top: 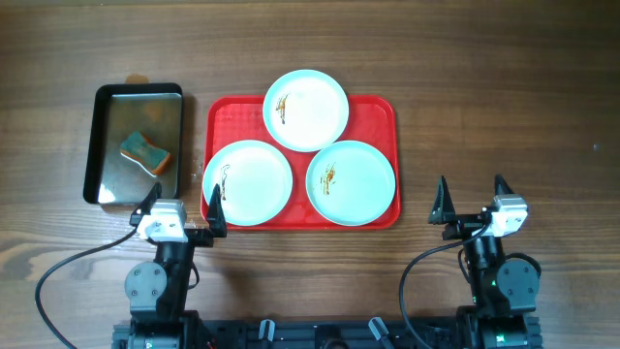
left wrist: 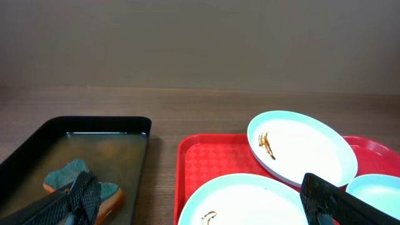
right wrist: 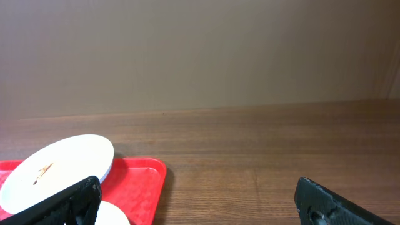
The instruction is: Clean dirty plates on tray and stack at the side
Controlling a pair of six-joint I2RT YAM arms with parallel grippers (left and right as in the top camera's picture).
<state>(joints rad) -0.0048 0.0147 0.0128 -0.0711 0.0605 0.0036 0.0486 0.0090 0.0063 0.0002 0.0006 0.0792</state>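
Resting at the near edge of the bench (top: pixel 504 87) with left fingers (top: pixel 215 207) and right fingers (top: pixel 442 202) spread empty, both arms face three dirty plates (top: pixel 306 110) on the tray (top: pixel 386 109), the sponge (top: pixel 145 150) left, likely for wiping.

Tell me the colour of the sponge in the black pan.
The sponge is teal-green on top, orange underneath; overhead view shows it best.
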